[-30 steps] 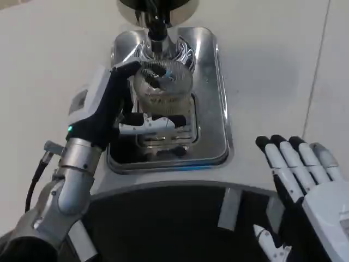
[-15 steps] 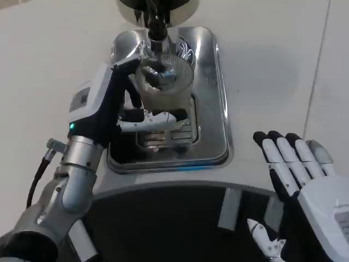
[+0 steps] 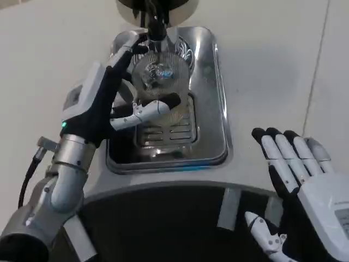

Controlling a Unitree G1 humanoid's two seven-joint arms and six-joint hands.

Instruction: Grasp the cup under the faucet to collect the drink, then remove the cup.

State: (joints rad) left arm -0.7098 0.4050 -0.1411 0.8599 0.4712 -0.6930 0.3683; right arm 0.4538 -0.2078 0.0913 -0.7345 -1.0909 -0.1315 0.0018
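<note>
Head view: at twelve o'clock the clear cup (image 3: 159,76) stands on the steel drip tray (image 3: 210,131) under the faucet (image 3: 155,24), the left hand (image 3: 106,101) opening its fingers beside it. At five o'clock the right hand (image 3: 302,180) hovers over the tabletop (image 3: 272,65), fingers spread, holding nothing.

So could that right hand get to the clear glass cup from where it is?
Probably yes. The right hand rests open off beside the steel drip tray, and the left hand is letting go of the clear glass cup.
</note>
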